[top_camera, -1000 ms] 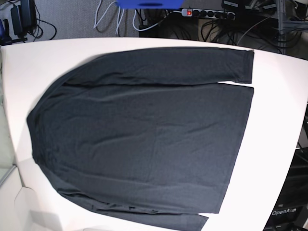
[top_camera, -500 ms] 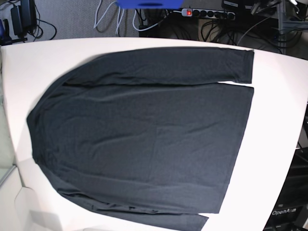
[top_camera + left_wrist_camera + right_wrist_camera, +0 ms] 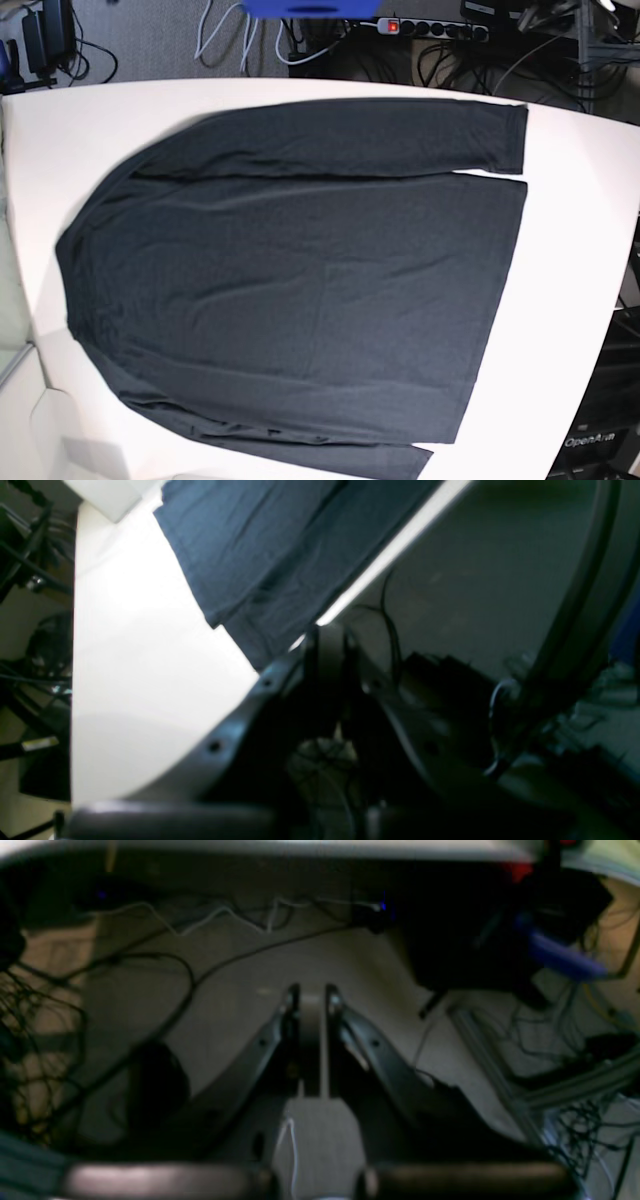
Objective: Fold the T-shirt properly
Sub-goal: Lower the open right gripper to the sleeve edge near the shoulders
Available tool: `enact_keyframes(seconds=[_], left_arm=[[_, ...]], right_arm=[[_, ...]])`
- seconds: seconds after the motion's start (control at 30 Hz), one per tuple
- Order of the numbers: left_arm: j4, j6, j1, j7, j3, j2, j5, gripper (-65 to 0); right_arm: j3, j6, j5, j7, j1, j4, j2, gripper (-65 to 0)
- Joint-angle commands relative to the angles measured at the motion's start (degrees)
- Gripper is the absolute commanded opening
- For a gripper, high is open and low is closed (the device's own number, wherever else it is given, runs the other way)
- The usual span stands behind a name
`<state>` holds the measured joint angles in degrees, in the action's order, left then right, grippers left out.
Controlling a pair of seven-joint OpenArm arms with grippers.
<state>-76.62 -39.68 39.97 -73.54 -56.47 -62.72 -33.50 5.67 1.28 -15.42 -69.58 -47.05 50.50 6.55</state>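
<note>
The T-shirt (image 3: 300, 285), dark charcoal with long sleeves, lies spread flat on the white table (image 3: 570, 250). Its hem faces right and both sleeves are folded along the body, one at the far edge, one at the near edge. Only the tips of my grippers show at the top edge of the base view. In the left wrist view my left gripper (image 3: 327, 635) is shut and empty, hanging off the table's corner, with a sleeve cuff of the T-shirt (image 3: 260, 555) above it. My right gripper (image 3: 310, 995) is shut on nothing, above the floor beyond the table.
Cables and a power strip (image 3: 430, 28) lie on the floor behind the table. A blue object (image 3: 310, 8) sits at the top edge. A dark rack labelled OpenArm (image 3: 600, 440) stands at the lower right. Tangled cables (image 3: 175, 965) cover the floor under the right gripper.
</note>
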Motion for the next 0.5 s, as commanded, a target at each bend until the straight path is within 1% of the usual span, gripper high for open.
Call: enact_keyframes(seconds=[0.0, 0.07, 0.2, 0.33, 0.43, 0.47], left_arm=[[-0.5, -0.3, 0.6, -1.4, -0.1, -1.3, 0.5, -65.0], [-0.5, -0.3, 0.5, -1.4, -0.1, -1.3, 0.5, -65.0], [-0.2, -0.3, 0.5, -1.3, -0.1, -1.3, 0.1, -65.0], [0.2, -0.3, 0.5, -1.3, 0.0, -1.3, 0.0, -65.0], [0.2, -0.3, 0.5, -1.4, 0.0, -1.3, 0.0, -65.0], [0.2, -0.3, 0.5, -1.4, 0.0, -1.3, 0.0, -65.0]], right_arm=[[0.2, -0.9, -0.4, 0.1, -2.9, 4.4, 0.3, -64.3], [0.2, -0.9, -0.2, 4.7, -5.6, 12.8, 0.3, -64.3], [0.4, -0.5, 0.0, 16.6, -8.6, 28.1, 0.4, -64.3], [0.2, -0.5, 0.0, 31.6, -9.6, 41.1, 3.2, -64.3], [0.1, -0.5, -0.1, 41.6, -9.3, 48.7, 3.7, -64.3], [0.2, -0.5, -0.1, 43.9, -9.3, 50.6, 3.7, -64.3]])
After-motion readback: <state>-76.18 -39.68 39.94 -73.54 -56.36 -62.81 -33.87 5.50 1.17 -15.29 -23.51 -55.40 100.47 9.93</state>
